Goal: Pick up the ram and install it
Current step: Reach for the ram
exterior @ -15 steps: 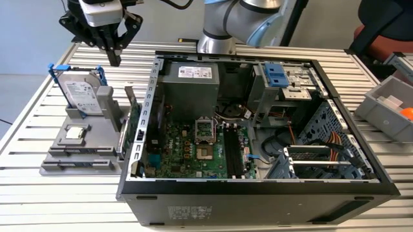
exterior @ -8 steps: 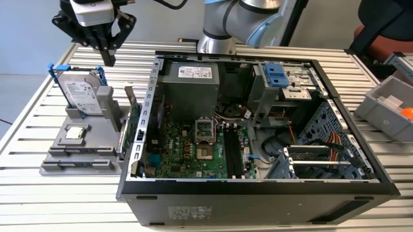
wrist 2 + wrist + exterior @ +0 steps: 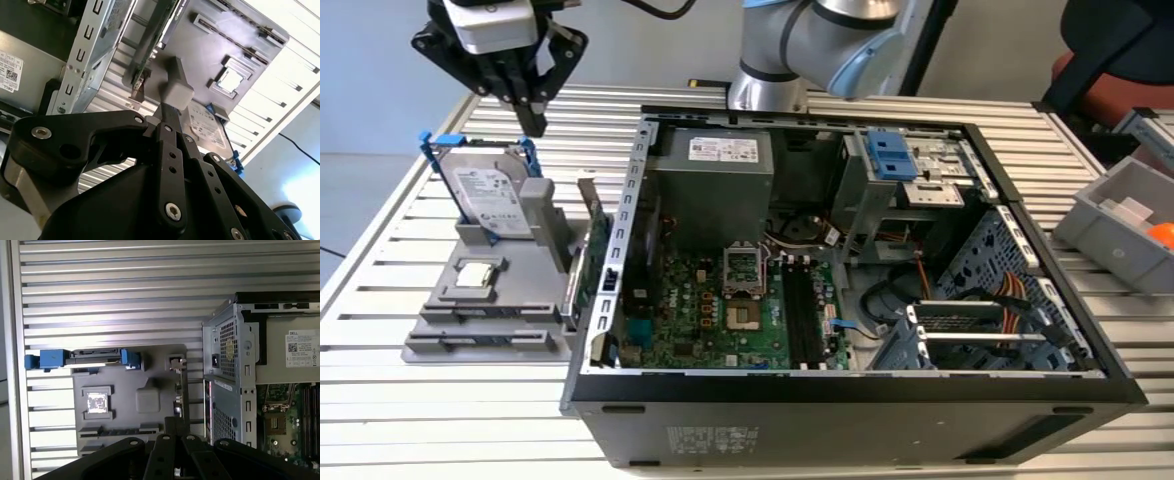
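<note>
The ram [image 3: 483, 341] is a thin dark stick lying on edge in a slot at the front of a grey holder [image 3: 440, 300], on the table at the exterior view's left. In the first wrist view the ram [image 3: 120, 431] is a dark strip in the holder, just ahead of the fingers. My gripper [image 3: 534, 122] hangs high above the holder's right side, near the green card. Its black fingers meet at a point, shut and empty. The gripper [image 3: 170, 112] also shows in the second wrist view. The open computer case [image 3: 854, 390] shows the motherboard's memory slots [image 3: 801, 315].
A silver processor chip [image 3: 478, 275] sits on the holder. A green card [image 3: 598, 270] stands on edge between the holder and the case wall. A grey bin [image 3: 1121, 215] with an orange item stands at the exterior view's right. The arm's base [image 3: 767, 90] is behind the case.
</note>
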Tool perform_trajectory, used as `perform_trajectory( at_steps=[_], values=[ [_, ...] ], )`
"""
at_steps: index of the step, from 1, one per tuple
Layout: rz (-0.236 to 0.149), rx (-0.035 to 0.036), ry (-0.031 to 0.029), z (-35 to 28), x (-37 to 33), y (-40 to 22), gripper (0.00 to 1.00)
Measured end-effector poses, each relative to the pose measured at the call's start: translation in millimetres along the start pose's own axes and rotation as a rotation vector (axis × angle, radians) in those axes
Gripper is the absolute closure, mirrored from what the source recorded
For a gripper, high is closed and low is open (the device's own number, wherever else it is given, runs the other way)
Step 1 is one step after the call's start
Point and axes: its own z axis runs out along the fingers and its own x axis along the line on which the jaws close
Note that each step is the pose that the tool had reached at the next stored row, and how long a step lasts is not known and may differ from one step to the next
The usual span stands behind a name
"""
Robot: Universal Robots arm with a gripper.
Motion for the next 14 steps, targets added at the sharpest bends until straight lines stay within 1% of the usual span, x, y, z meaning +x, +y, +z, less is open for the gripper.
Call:
perform_trajectory(
  at_steps=[14],
  values=[
    [0.000,0.0000,0.0001,-0.2,16.6,-1.0,1.00]
  ],
)
